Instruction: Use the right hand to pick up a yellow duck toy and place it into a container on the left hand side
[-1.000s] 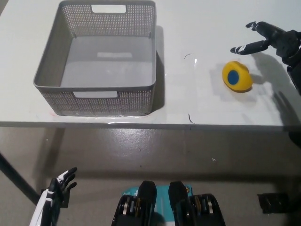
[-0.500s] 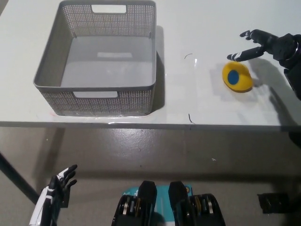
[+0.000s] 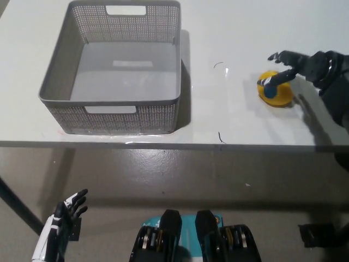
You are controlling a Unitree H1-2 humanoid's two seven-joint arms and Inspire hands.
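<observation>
At right of frame, the right hand [image 3: 294,65] has come down and leftward over the last second and now sits over the duck [image 3: 276,90], fingers [image 3: 272,79] spread and draped across its top, not yet closed, so open, nothing held. A second ago the hand was above and right of the toy with a clear gap; that gap is gone, so the grasp looks about to start. Duck hasn't shifted, on the table [image 3: 229,33] at mid-right, well apart from the basket [image 3: 112,101] at upper left. Basket is empty, top open, its near wall close to the table's front edge. Bare tabletop between duck and basket, so the carry leftward looks unobstructed; only the basket's right rim to clear. Left hand [image 3: 62,218] hangs at lower left below table level, fingers apart, idle.
</observation>
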